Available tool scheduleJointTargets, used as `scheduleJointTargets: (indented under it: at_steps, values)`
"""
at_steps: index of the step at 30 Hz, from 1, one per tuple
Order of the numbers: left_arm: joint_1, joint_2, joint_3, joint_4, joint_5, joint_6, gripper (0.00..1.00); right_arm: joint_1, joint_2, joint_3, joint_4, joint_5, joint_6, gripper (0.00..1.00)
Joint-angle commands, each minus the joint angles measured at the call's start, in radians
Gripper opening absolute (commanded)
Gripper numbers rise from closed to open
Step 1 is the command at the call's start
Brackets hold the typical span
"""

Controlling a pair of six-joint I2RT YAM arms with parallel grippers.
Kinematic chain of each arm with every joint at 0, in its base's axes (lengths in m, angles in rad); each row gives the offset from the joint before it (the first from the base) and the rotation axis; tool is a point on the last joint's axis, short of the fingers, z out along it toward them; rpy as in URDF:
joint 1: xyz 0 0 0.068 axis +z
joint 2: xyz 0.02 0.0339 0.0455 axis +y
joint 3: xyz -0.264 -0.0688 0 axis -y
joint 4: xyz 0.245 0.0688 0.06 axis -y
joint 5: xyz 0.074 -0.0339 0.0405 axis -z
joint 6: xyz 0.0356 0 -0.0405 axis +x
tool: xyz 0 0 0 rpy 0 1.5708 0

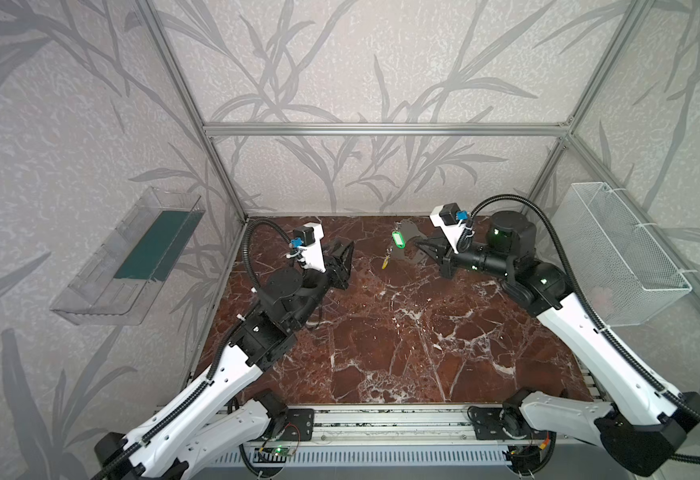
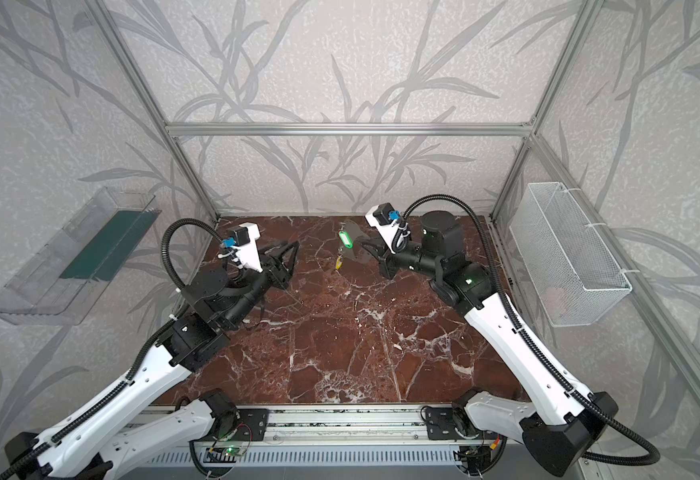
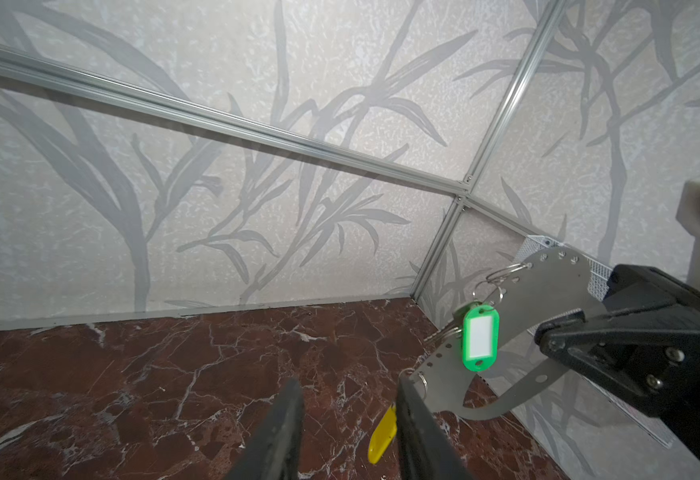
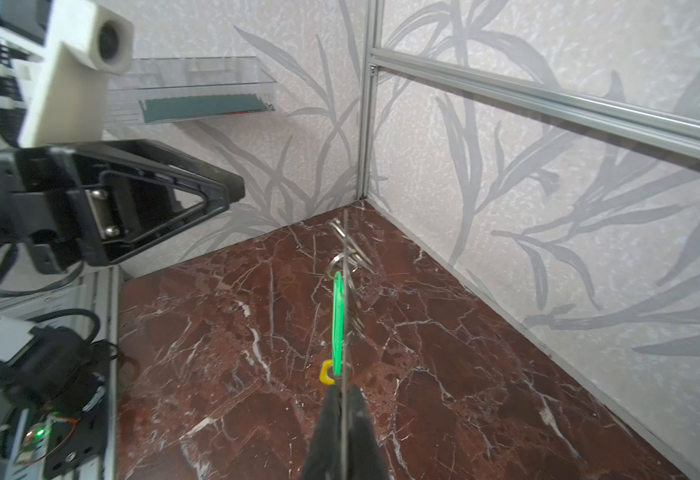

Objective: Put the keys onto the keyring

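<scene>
Two tools are working over the far end of the bench [image 1: 381, 340]. Starting from the left, the left tool [image 3: 349, 384] is waiting at about 10 o'clock on the bench. Its two fingers are spread apart, with nothing between them. Next, at about 12 o'clock, two keys are hanging in the air. The green-tag key [image 3: 480, 338] is dangling from a little wire ring [image 3: 502, 272] in the edge holes of the keyring [image 3: 547, 291]. The yellow-tag key [image 3: 382, 436] is dangling at 7 o'clock from the green one, from a ring lower on the same edge. The keyring is standing on edge above the bench, not touching it. At 1 o'clock the right tool [image 4: 342, 392] is pinching the keyring's thin edge, with its fingers pressed tight on the plate.

I am guessing the step in hand is letting go of the yellow-tag key. To do it well, the right tool should be gripping firmly and holding the plate steady. The left tool should be sliding straight back toward 8 o'clock with fingers wide, so no finger is snagging a ring or tag. It is worth checking that each ring is sitting fully through its hole.

Counting: two tools, two keys, one green tag, one yellow tag, one keyring.
</scene>
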Motion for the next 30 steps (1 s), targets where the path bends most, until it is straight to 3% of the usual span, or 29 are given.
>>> scheduleJointTargets:
  at_steps: [1, 8, 11, 17, 30]
  values:
    - [0.001, 0.027, 0.003, 0.034, 0.159, 0.067, 0.40, -0.026, -0.010, 0.048, -0.111, -0.210, -0.062, 0.00]
    - [0.001, 0.113, 0.057, 0.071, 0.387, 0.100, 0.44, -0.063, 0.017, 0.067, -0.166, -0.374, -0.115, 0.00]
    - [-0.001, 0.117, 0.050, 0.107, 0.430, 0.104, 0.51, -0.064, 0.023, 0.071, -0.172, -0.402, -0.121, 0.00]
    - [0.000, 0.113, 0.049, 0.100, 0.504, 0.131, 0.56, -0.068, 0.032, 0.072, -0.173, -0.444, -0.132, 0.00]
    - [0.000, 0.079, 0.028, 0.110, 0.643, 0.171, 0.58, -0.086, 0.053, 0.074, -0.161, -0.485, -0.127, 0.00]
